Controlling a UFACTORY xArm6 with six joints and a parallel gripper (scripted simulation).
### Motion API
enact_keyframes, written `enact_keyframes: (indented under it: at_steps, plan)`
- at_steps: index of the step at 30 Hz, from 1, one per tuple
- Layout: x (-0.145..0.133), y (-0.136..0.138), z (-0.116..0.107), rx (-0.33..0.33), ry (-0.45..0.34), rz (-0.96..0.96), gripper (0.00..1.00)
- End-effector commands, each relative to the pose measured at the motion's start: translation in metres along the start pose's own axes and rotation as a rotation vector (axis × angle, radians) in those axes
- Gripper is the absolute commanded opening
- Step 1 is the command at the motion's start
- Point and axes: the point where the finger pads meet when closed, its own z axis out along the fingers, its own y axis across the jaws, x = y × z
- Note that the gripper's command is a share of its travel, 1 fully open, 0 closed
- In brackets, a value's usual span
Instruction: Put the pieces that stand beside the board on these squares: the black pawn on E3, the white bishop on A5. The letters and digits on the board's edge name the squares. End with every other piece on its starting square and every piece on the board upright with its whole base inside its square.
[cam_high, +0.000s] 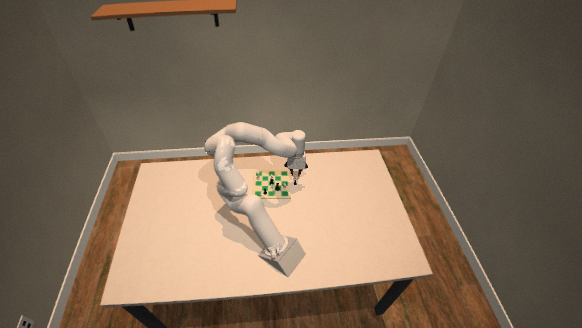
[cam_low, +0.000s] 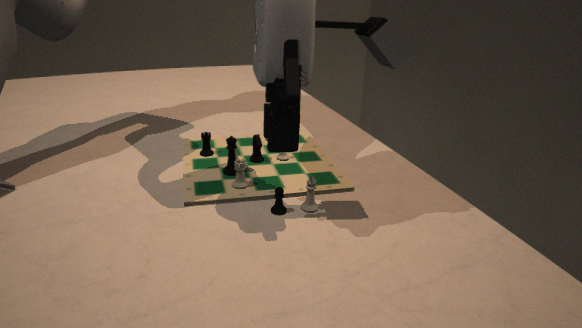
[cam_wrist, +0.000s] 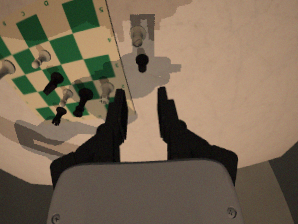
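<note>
The black pawn (cam_low: 278, 202) (cam_wrist: 142, 62) stands upright on the table just outside the board's digit edge. The white bishop (cam_low: 310, 197) (cam_wrist: 138, 37) stands upright close beside it. The green and cream board (cam_high: 272, 198) (cam_low: 330, 190) (cam_wrist: 113, 52) lies flat beside them. My gripper (cam_low: 283, 149) (cam_wrist: 141, 98) is partly open, with nothing between its fingers. It hangs above the table and points down. In the wrist view the pawn lies just beyond the fingertips, roughly in line with the gap, and the bishop is farther out. In the exterior view the gripper hides part of the board's far side.
On the board stand a white rook (cam_low: 240, 175) (cam_wrist: 106, 92), a tall black piece (cam_low: 231, 156) (cam_wrist: 84, 102), a black rook (cam_low: 206, 146) (cam_wrist: 59, 116), another black piece (cam_low: 256, 150) (cam_wrist: 53, 82) and several white pieces, one of them (cam_low: 283, 157) partly behind the gripper.
</note>
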Motion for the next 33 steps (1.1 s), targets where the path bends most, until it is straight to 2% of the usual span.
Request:
enact_keyframes:
  at_steps: [1, 33]
  plan:
    - [0.001, 0.000, 0.004, -0.002, 0.003, -0.001, 0.34]
    - [0.001, 0.001, 0.043, -0.002, 0.003, -0.001, 0.34]
